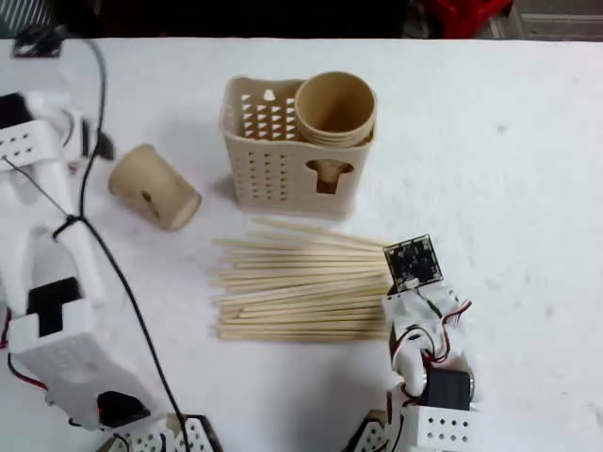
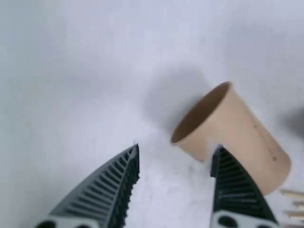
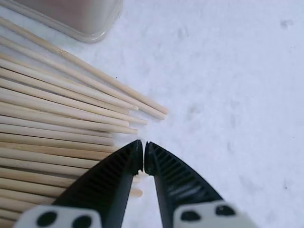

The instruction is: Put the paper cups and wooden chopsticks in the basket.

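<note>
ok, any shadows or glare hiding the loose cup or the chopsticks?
High view: even light, no glare; the lying paper cup and chopsticks show plainly. Left wrist view: soft shadow on the table beside the cup's mouth, its inside shaded. Right wrist view: chopsticks cast thin shadows only.

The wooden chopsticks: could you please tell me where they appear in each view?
High view: chopsticks piled before the basket.
Left wrist view: a few tips beside the lying cup.
Right wrist view: spread between basket and right gripper.
Shared landmarks: the basket, and the cup for the left wrist.
</note>
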### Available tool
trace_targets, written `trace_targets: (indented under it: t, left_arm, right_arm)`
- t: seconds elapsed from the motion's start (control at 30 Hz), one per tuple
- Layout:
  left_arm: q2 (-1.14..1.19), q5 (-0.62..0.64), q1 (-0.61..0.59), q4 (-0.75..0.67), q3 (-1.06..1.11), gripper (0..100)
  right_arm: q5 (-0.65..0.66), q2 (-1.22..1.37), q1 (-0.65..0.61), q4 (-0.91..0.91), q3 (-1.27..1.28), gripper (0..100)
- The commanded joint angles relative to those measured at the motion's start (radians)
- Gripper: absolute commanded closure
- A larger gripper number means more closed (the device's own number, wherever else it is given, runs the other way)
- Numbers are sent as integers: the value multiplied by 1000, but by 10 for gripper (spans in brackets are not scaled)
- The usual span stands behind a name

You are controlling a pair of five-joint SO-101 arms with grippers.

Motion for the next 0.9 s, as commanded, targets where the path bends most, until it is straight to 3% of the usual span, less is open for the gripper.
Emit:
trace_targets:
  t: [0.0, 0.2, 0.4, 0.77, 0.87]
  left_arm:
    - [-41, 15, 96, 18, -91, 748]
    - [27, 75, 130, -81, -83, 707]
    - [225, 83, 130, -78, -238, 702]
    - [516, 80, 180, 299, -623, 702]
    - [544, 77, 168, 324, -667, 703]
  right_arm:
    - [6, -5, 7, 7, 8, 978]
    - [6, -5, 7, 7, 8, 978]
    - [6, -5, 7, 7, 8, 978]
    - [6, -5, 7, 7, 8, 977]
    - [6, -5, 7, 7, 8, 977]
